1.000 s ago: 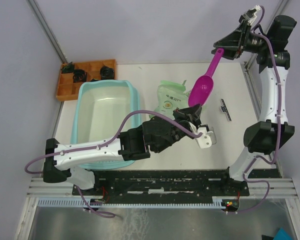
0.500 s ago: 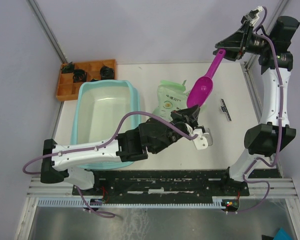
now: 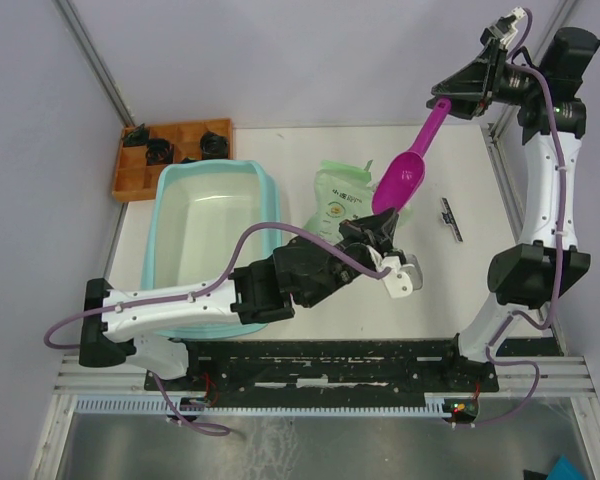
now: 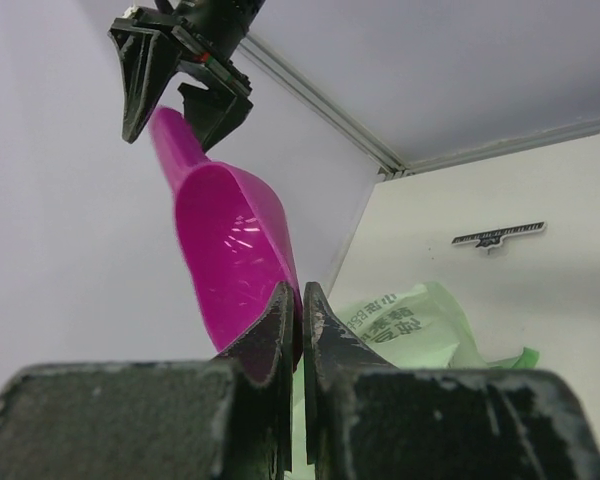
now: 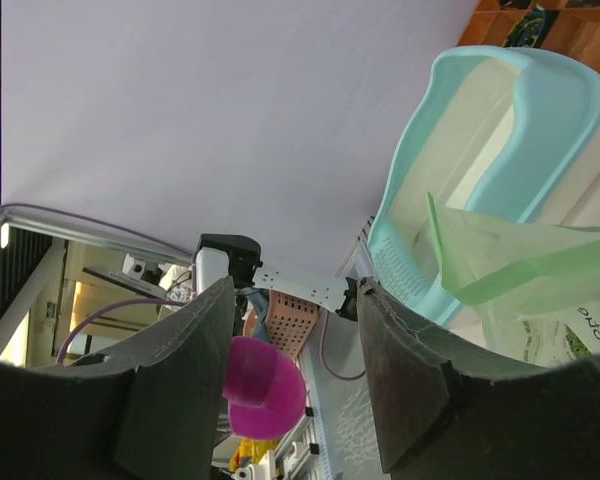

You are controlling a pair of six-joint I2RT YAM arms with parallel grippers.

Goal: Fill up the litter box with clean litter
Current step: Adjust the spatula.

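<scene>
The magenta scoop (image 3: 405, 180) is gripped in the left gripper, poised over the bag (image 3: 338, 195). The left gripper (image 4: 300, 300) is pinched shut. The litter box (image 3: 170, 200) is seen unfilled at the table (image 3: 480, 290)'s left edge. Scooping from the bag is judged to be next.

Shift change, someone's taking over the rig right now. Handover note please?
Left gripper: fingers shut on the rim of the scoop's bowl.
Right gripper: part open around the handle of the scoop, raised beside the bag's top, bowl empty.
Litter box: left of the bag, no litter in it.
Done: scoop picked up.
Left: get litter from the bag into the litter box.
</scene>
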